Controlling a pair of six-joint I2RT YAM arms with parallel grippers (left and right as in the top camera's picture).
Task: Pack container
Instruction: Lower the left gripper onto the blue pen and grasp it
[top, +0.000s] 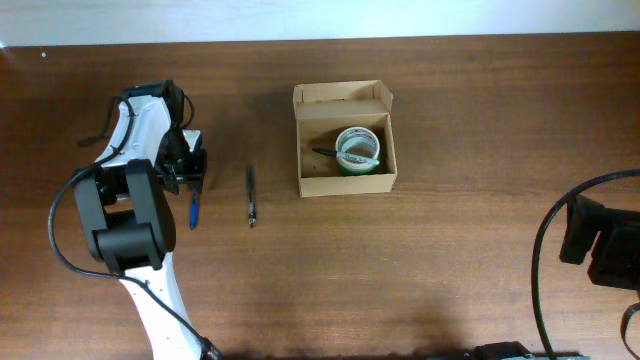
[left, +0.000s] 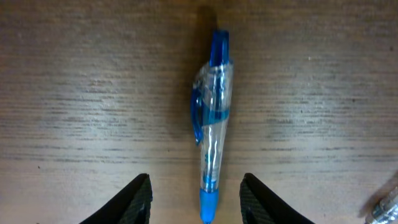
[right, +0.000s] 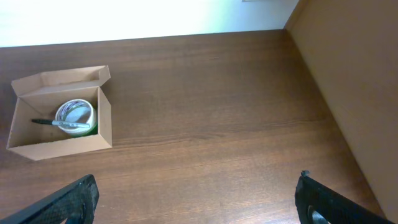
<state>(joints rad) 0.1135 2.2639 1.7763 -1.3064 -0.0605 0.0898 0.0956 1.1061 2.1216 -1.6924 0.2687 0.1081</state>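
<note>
The container (top: 345, 182) is a small tan cardboard box with its flap lid open, at the table's upper middle; it also shows in the right wrist view (right: 62, 140). Inside it lie a green tape roll (top: 357, 150) and a dark pen. A blue and clear pen (left: 213, 118) lies flat on the table, its end between the open fingers of my left gripper (left: 196, 199), untouched; it shows overhead too (top: 194, 211). A black pen (top: 251, 195) lies to its right. My right gripper (right: 196, 199) is open and empty, high above the table at the far right.
The wooden table's far edge meets a white wall. Black cables loop beside both arm bases, at the left and at the far right (top: 545, 260). A grey object's tip (left: 387, 208) shows at the left wrist view's lower right corner.
</note>
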